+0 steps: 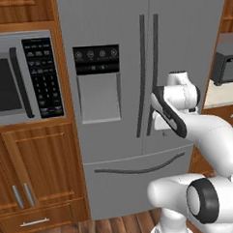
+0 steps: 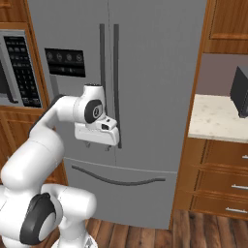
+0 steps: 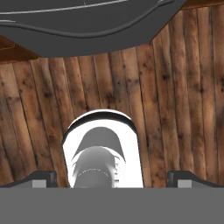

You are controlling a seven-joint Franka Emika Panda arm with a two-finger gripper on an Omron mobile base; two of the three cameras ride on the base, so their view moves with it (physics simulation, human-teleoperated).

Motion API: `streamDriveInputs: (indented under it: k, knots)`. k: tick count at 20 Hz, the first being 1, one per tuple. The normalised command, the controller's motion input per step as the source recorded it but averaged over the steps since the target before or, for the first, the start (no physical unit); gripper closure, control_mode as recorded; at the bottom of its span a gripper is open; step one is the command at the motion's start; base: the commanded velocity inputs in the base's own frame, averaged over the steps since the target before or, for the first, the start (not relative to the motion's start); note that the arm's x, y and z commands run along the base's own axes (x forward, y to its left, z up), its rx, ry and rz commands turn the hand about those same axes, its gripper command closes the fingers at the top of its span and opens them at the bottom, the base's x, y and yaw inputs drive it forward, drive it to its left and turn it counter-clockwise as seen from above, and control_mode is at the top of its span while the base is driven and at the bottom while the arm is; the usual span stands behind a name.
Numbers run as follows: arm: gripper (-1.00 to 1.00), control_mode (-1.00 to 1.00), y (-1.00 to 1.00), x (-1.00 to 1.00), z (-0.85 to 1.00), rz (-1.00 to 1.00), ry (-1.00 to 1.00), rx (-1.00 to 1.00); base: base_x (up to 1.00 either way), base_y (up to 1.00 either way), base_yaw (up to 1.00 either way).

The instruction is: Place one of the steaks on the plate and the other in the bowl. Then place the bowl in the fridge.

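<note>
fridge (image 1: 112,89): straight ahead of me, both doors shut.
handles (image 1: 150,73): long, dark, rigid, likely smooth; I judge the door heavy, so grip mid-length.
gripper (image 2: 97,145): fully open, empty, pointing at the wooden floor (image 3: 175,87).

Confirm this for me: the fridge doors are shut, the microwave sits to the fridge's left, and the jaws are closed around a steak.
Not quite. The gripper holds no steak: in the hand view its jaws stand wide apart with only my white base and the wooden floor past them. The rest holds: the fridge doors are shut and the microwave sits to its left.
</note>
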Motion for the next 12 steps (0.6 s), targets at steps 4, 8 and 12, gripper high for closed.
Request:
streamDriveInputs:
  k: [4, 8, 12]
  knots:
    - [-1.0, 1.0, 0.0, 0.0, 0.0, 0.0, 0.0, 0.0, 0.4, 0.0, 0.01]
    - [-1.0, 1.0, 0.0, 0.0, 0.0, 0.0, 0.0, 0.0, 0.33, 0.0, 0.01]
    - [-1.0, -1.0, 0.0, 0.26, 0.0, 0.03, -0.05, 0.0, 0.09, 0.0, 0.0]
